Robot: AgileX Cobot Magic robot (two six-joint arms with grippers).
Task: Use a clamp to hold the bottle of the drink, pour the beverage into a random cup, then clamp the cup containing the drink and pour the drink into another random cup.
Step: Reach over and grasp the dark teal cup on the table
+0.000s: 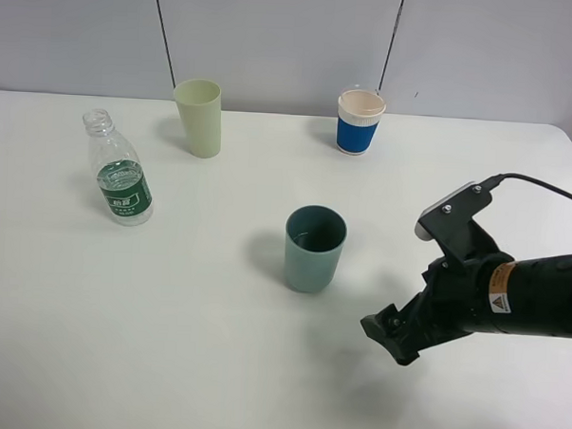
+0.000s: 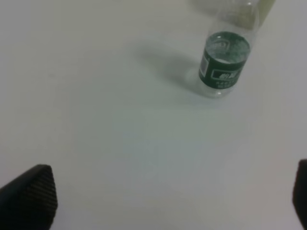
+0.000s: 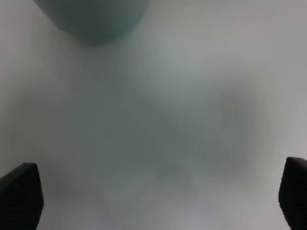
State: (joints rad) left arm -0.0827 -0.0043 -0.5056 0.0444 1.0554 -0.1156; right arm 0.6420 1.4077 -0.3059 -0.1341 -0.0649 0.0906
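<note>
The right claw (image 1: 388,337) hangs over the white bench (image 1: 166,352), spread wide and holding nothing. The teal cup (image 1: 314,249) stands near, in front of it, and seems to hold drink. I think the claw must slide up and squeeze that cup next. The left claw (image 2: 165,196) is spread too. The bottle (image 1: 120,174) stands well ahead of it, and its green label is too small to read.

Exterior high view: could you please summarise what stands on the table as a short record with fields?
bottle: clear, green label, no cap, upright, left side
pale green cup: upright, at the back, left of middle
blue-sleeved cup: upright, at the back, right of middle
teal cup: upright, centre
left gripper: open, empty, facing the bottle
right gripper: open, empty, right of the teal cup, apart from it
</note>
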